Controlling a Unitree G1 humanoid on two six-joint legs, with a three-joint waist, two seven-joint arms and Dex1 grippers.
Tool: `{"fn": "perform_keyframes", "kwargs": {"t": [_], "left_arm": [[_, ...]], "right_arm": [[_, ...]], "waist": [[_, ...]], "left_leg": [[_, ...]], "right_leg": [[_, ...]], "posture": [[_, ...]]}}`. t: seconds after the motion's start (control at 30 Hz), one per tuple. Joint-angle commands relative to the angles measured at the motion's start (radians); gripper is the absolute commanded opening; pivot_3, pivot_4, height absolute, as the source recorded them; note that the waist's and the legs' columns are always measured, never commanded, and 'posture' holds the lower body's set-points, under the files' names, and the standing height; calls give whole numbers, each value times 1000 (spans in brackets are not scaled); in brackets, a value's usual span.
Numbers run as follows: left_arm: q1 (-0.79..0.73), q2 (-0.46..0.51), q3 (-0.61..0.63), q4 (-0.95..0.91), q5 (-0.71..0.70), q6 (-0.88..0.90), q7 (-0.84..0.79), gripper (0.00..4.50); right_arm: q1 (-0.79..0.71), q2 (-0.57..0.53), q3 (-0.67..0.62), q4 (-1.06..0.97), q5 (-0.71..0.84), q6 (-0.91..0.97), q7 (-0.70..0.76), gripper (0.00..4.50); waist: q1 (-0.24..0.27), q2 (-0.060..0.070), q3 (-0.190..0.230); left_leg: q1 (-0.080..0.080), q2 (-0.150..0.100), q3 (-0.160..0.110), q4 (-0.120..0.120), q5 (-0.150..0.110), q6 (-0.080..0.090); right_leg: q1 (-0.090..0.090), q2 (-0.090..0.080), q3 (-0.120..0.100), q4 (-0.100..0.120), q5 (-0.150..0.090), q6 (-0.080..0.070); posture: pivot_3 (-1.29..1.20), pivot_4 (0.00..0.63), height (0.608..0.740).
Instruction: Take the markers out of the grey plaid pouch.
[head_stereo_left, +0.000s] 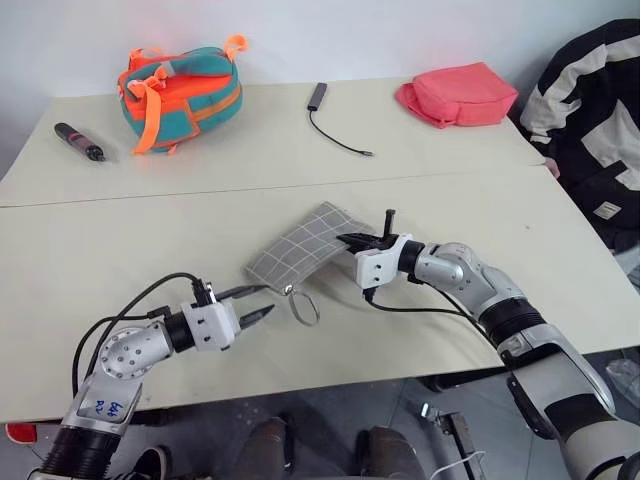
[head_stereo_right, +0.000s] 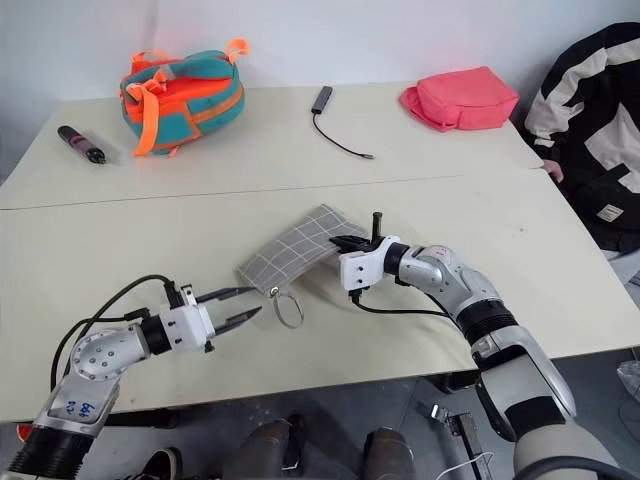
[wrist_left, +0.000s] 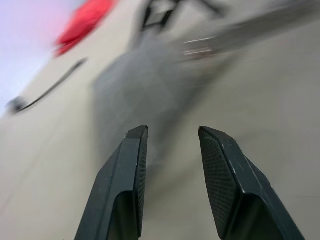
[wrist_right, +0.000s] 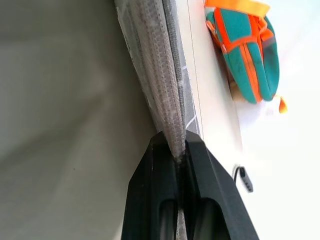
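At mid-table, the right gripper pinches one edge of the grey plaid pouch, fingers clamped on the fabric. The left gripper hovers beside the pouch's loop strap, fingers partly spread and holding nothing.

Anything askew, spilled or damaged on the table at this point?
Nothing spilled or damaged. The grey plaid pouch lies askew, diagonal on the table, one edge pinched in the shut right gripper. The left gripper is open beside its loop strap. No markers are out.
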Motion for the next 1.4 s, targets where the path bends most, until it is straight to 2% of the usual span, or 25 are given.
{"fn": "perform_keyframes", "kwargs": {"t": [0.03, 0.37, 0.77, 0.93, 1.4], "left_arm": [[-18, 11, 52, 3, -9, -40, 18, 1720], [-76, -76, 5, 27, 150, -36, 142, 1720], [-9, -34, 23, 20, 135, -99, 130, 1720], [-65, -65, 21, 54, 185, -92, 201, 1720], [-146, -108, -23, 113, 227, -46, 236, 1720]], "right_arm": [[3, -3, -36, -45, 47, 8, 11, 0], [20, -1, -42, -83, 89, 38, 44, 0], [34, 6, -53, -113, 114, 73, 74, 0], [29, 12, -55, -110, 127, 80, 81, 0], [31, 15, -68, -137, 169, 110, 109, 0]], "waist": [[-1, 0, 0], [-3, 0, 0], [-3, 0, 0], [-2, 0, 0], [0, 0, 0]], "left_leg": [[0, 0, 0, 0, 0, 0], [0, 0, 0, 0, 0, 0], [0, 0, 0, 0, 0, 0], [0, -1, -1, 0, 0, 0], [-1, -1, -1, 2, 0, 0]], "right_leg": [[0, 0, 0, 0, 0, 0], [0, 0, 0, 1, 0, 0], [0, 0, 0, 1, 0, 0], [0, -1, 0, 1, 0, 0], [0, -1, 0, 1, 0, 0]], "posture": [[0, 150, 740], [0, 150, 740], [0, 150, 740], [0, 150, 740], [0, 150, 740]]}}
